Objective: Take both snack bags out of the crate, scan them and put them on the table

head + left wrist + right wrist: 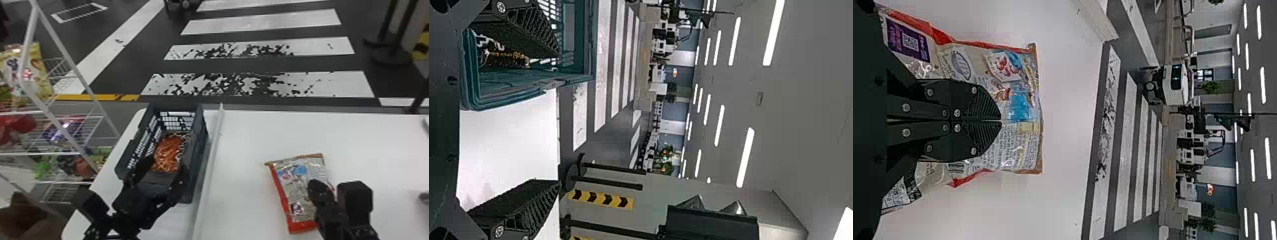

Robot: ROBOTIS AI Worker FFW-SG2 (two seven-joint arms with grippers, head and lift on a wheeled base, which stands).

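Observation:
In the head view my left gripper point(166, 170) is open over the near end of the dark crate point(198, 137). An orange and black snack bag point(169, 151) lies inside, just beyond the fingers. The left wrist view has the left gripper point(560, 120) spread wide, the crate point(529, 95) and part of that bag point(504, 59) beside one finger. The other snack bag point(293, 188), silver and red, lies flat on the white table point(245, 137). Over its right side is my right gripper point(319, 188). In the right wrist view the right gripper point(1001, 120) is shut, fingertips together above the bag point(1003, 65).
A raised white strip point(209, 166) runs along the table between the crate and the silver bag. Left of the table stands a wire rack point(63, 137) with snack packs. Dark objects point(424, 196) sit at the table's right side.

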